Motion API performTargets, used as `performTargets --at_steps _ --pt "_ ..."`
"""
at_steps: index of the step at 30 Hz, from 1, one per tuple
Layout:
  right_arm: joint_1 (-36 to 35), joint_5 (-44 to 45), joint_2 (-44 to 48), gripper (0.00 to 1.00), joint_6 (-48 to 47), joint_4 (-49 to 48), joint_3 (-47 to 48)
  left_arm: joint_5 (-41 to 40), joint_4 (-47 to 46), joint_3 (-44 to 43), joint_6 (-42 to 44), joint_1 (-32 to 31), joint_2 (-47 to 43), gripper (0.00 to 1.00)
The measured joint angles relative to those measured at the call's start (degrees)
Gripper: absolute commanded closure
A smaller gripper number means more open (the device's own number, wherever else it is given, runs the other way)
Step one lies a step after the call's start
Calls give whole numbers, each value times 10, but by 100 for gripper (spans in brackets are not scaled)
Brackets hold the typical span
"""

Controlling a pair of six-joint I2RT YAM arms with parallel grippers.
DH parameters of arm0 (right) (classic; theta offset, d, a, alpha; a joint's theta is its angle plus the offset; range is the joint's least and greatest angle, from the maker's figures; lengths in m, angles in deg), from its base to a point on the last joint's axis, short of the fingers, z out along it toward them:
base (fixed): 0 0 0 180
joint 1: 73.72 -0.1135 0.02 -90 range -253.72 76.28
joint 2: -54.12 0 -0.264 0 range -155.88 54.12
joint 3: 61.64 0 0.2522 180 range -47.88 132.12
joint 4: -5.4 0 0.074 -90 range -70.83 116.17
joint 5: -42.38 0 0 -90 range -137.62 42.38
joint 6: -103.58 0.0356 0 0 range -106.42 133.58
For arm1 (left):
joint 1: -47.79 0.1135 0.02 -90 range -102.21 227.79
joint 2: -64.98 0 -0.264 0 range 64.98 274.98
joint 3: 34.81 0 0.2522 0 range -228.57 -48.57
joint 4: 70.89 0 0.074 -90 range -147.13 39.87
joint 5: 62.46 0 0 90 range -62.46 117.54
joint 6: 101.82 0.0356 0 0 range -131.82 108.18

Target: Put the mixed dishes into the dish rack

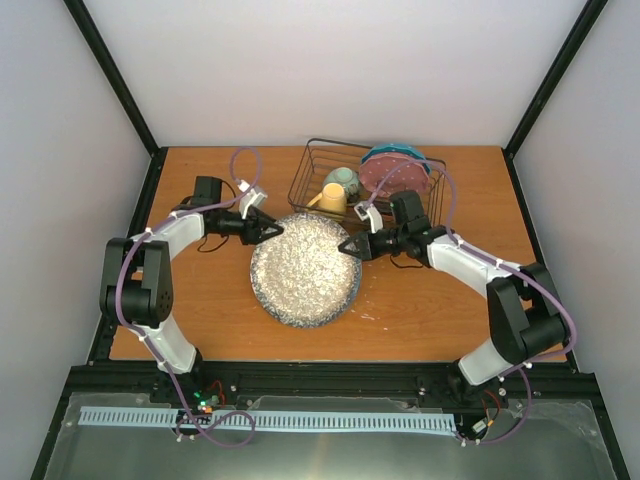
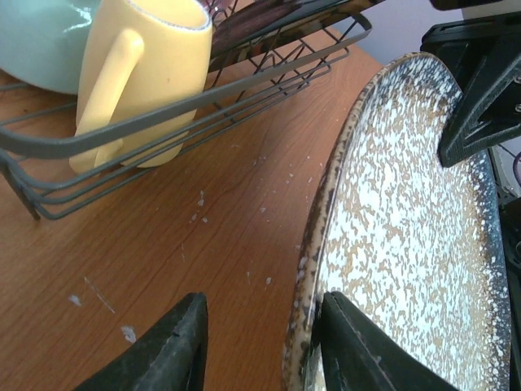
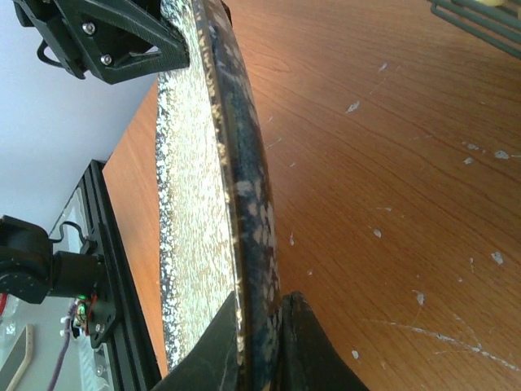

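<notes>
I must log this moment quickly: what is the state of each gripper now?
Left gripper: open, fingers astride the rim of the grey speckled plate.
Right gripper: shut on that plate's rim.

A brown wooden table (image 1: 200,320) fills the middle, its top flecked with white chips (image 2: 128,332). Plain white walls (image 1: 330,70) stand behind and at both sides, with black frame posts (image 1: 110,75) at the corners. A black rail (image 1: 330,378) edges the near side. Below it a pale slotted strip (image 1: 300,421) lies on a shiny grey sheet (image 1: 330,455). The light is soft and even.
</notes>
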Motion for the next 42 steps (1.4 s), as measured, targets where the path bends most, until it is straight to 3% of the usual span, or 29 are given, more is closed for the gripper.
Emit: performTargets --at_steps 3,5,6,7,8,19,29,42 --pt "1 2 13 97 10 3 0 2 1 -8 -1 0 0 51" --pt "2 4 23 97 13 8 0 3 2 -15 -2 0 0 40" --pt "3 4 28 97 14 11 0 3 4 -18 -5 0 0 15" --pt "4 5 34 97 14 15 0 3 4 -20 -2 0 0 2" --pt "4 7 38 97 16 19 0 2 5 -22 -2 0 0 1" --pt "15 20 78 97 10 33 -11 -26 -14 -27 -42 2 -3 0" --pt "18 59 124 97 -44 56 23 -54 -114 -15 -148 31 -94 0" --pt "17 160 257 97 -177 190 47 -163 -170 -21 -181 78 -115 0"
